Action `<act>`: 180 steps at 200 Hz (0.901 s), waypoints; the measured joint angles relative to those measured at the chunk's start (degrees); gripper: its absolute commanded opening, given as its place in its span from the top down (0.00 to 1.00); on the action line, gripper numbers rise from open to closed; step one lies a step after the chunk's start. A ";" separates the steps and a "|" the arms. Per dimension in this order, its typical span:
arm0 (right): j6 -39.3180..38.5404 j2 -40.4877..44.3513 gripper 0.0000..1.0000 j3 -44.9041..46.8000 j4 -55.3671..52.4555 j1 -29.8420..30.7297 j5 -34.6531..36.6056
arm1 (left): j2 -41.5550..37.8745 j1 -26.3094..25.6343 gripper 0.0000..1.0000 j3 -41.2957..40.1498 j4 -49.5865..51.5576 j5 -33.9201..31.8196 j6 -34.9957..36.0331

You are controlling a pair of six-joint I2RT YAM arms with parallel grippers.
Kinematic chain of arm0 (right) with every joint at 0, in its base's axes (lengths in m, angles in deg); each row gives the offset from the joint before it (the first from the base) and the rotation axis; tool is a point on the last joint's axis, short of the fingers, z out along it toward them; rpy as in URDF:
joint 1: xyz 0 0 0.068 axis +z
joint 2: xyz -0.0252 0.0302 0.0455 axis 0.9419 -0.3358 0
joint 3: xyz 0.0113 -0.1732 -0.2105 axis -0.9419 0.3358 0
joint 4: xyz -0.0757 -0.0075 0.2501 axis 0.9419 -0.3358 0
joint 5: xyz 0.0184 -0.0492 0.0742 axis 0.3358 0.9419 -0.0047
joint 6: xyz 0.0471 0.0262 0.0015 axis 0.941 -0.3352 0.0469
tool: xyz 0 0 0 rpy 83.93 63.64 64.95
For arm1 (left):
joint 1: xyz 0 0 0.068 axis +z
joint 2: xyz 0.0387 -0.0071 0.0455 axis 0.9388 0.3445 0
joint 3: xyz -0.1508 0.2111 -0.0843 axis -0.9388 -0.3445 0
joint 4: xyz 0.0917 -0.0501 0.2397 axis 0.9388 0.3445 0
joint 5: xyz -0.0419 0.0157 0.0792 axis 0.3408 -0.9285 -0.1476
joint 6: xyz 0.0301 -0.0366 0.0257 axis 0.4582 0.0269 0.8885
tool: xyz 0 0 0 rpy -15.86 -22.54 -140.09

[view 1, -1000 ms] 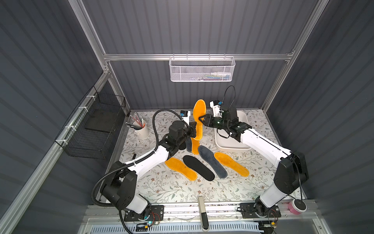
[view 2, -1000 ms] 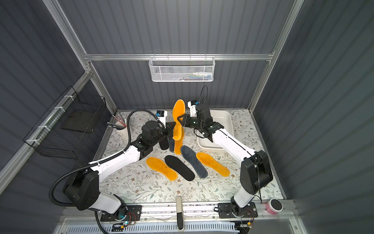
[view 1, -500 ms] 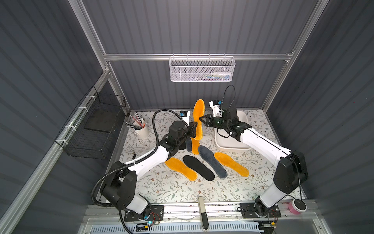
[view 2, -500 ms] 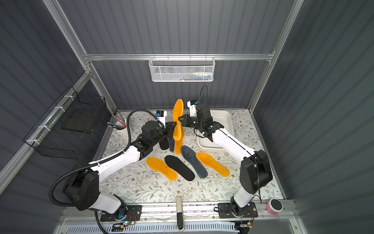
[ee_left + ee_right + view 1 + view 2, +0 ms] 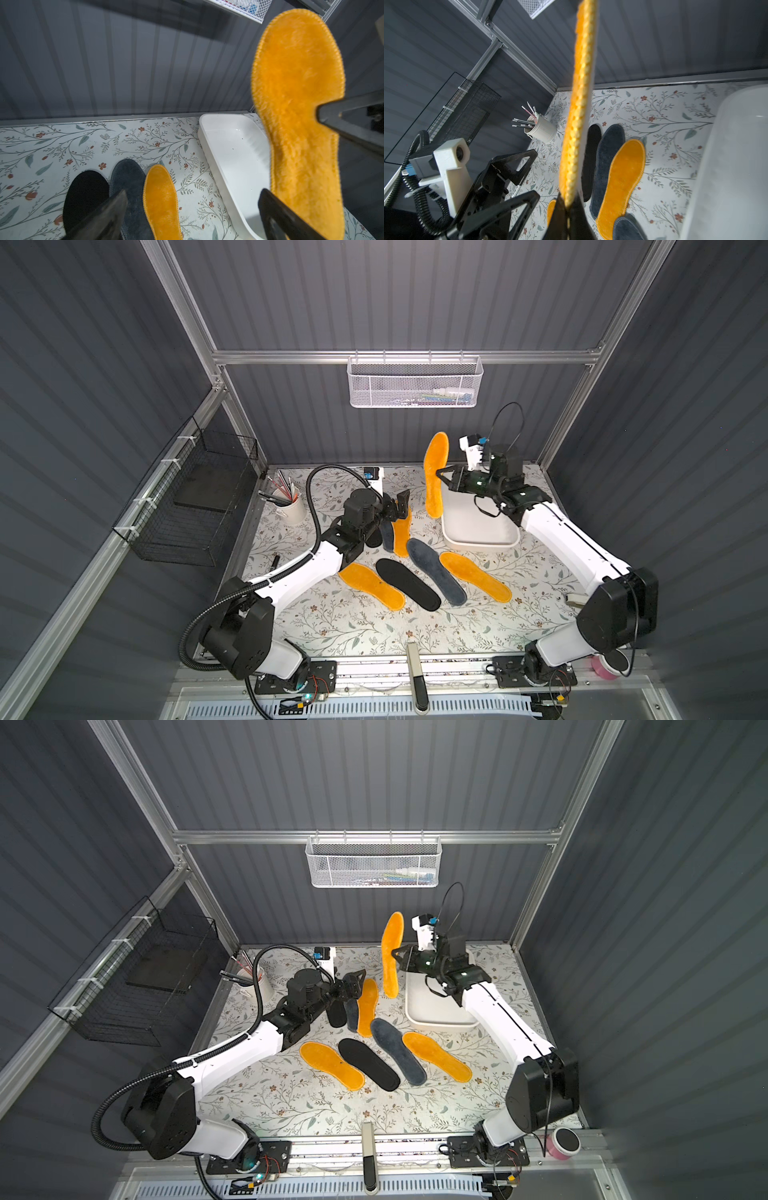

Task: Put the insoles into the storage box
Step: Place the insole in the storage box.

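Right wrist: right tool (image 5: 568,205) pinches raised orange insole (image 5: 581,83).

White shells, black joints on left arm (image 5: 299,572), right arm (image 5: 569,539). Black cut-out fingers (image 5: 99,222) on left gripper (image 5: 400,506), right gripper (image 5: 438,475). Corrugated black hose (image 5: 314,489) from aluminium rail (image 5: 374,670) up left arm; red wires (image 5: 316,681) by rail.

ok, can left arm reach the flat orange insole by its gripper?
Likely yes. The left gripper is open and empty, right by that flat orange insole; nothing lies on it, the grey insole only borders one edge, and the right gripper holds the upright insole off to the side.
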 measured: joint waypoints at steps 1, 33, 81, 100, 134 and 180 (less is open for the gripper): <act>-0.13 0.17 1.00 0.00 -0.33 -0.44 -0.15 | -0.02 0.00 0.00 -0.02 0.04 -0.07 0.07; -2.05 1.70 1.00 0.00 -7.19 -8.61 -3.06 | -0.17 0.00 0.00 -0.76 1.40 -1.90 1.90; -5.84 -5.57 1.00 -1.95 -18.25 -14.43 -4.63 | -0.15 0.00 0.00 -1.20 3.04 -2.51 3.65; -6.95 -10.21 1.00 -3.63 -21.16 -14.53 -4.52 | 0.02 0.00 0.00 -1.20 3.45 -2.75 4.24; -8.07 -17.94 1.00 -7.61 -23.76 -14.53 -4.37 | 1.20 0.00 0.00 -1.20 4.02 -2.91 4.96; -9.14 -25.53 1.00 -14.10 -25.70 -14.53 -4.15 | 1.77 0.00 0.00 -1.20 5.46 -4.00 6.03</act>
